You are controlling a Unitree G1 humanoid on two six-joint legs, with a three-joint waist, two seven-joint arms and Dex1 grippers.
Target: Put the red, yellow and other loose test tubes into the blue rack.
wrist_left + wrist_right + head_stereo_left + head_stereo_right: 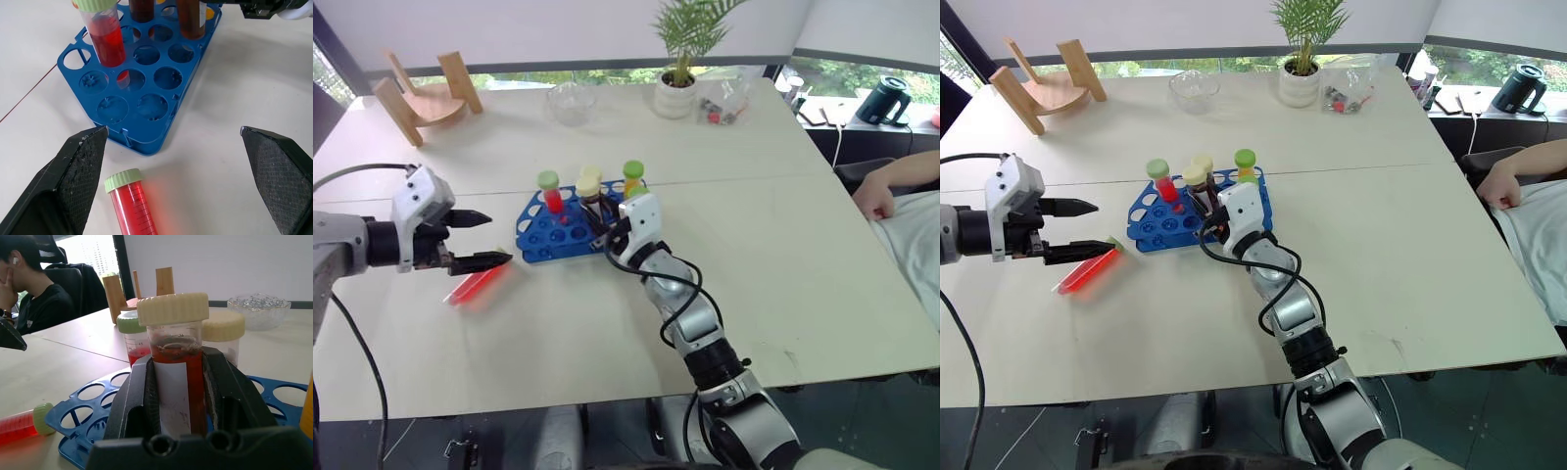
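Observation:
The blue rack (540, 240) lies mid-table with a green-capped red tube (551, 194) and a green-capped orange tube (632, 176) standing in it. My right gripper (596, 213) is shut on a cream-capped tube of dark red liquid (175, 363), upright over the rack's near side beside another cream-capped tube (225, 328). I cannot tell whether the held tube's tip sits in a hole. A loose red tube with a green cap (475, 287) lies on the table left of the rack. My left gripper (481, 238) hangs open well above it.
A wooden stand (423, 96) sits at the back left, with a glass bowl (571, 101), a potted plant (677, 88) and a plastic bag (722, 101) along the far edge. A person's arm (891, 186) rests at the table's right side.

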